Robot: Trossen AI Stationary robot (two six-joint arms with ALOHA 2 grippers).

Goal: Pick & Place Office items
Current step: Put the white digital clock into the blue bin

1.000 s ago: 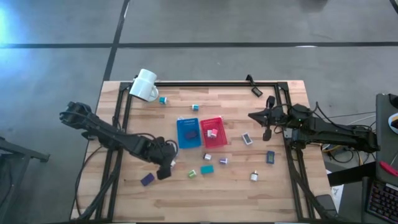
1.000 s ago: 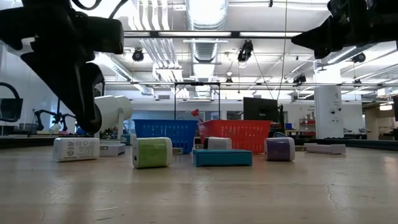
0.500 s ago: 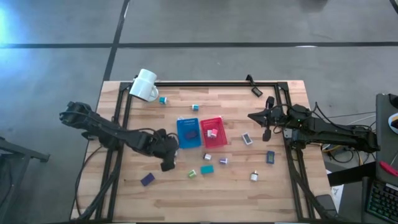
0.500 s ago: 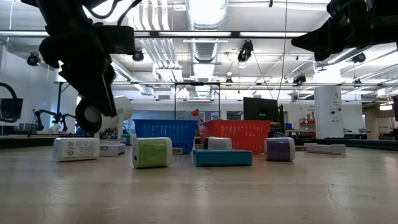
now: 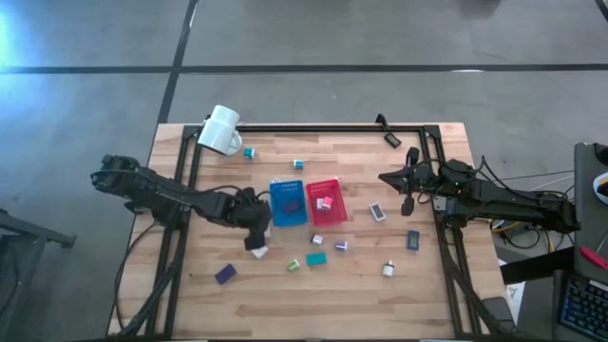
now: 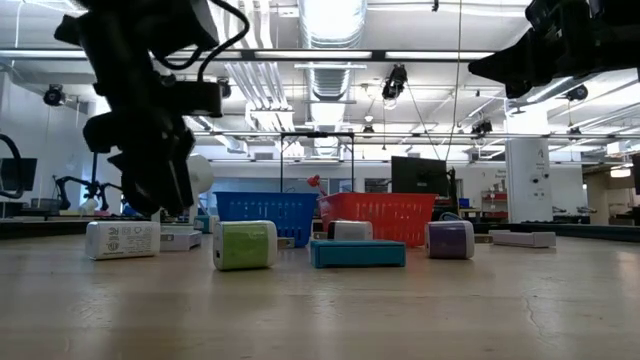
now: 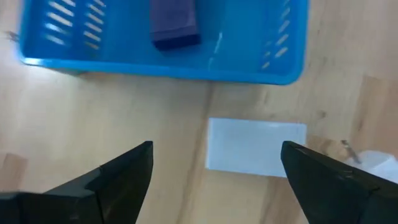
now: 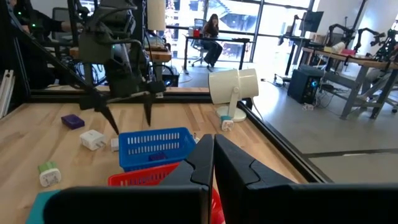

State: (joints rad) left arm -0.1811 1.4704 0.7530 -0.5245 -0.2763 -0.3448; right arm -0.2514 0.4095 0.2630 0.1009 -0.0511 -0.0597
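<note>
1. Hovering just left of the blue basket point(image 5: 288, 201), the left gripper point(image 5: 258, 245) hangs with its jaws spread wide and nothing between them; a white block point(image 7: 255, 147) lies on the wood right below it, just beside the basket's near wall.
2. The right gripper point(image 5: 407, 180) waits at the right edge of the table point(image 5: 332, 294), clenched tight on nothing.
3. Sorting looks partly done, to my eye. A dark purple block point(image 7: 174, 23) sits inside the blue basket, and the red basket point(image 5: 326, 202) beside it holds at least one small pale piece.
4. Plenty is left. Loose on the boards are a dark blue block point(image 5: 225, 275) at near left, a green piece point(image 5: 294, 265), a teal block point(image 5: 316, 258) and a purple-and-white piece point(image 5: 340, 246) in front of the baskets.
5. More sit to the right: a white block point(image 5: 377, 213), a dark blue piece point(image 5: 413, 239) and a small pale piece point(image 5: 389, 270). Two tiny teal bits point(image 5: 297, 164) lie far back near the white mug point(image 5: 221, 130).
6. I would guess the white block under the open jaws is the next pick.
</note>
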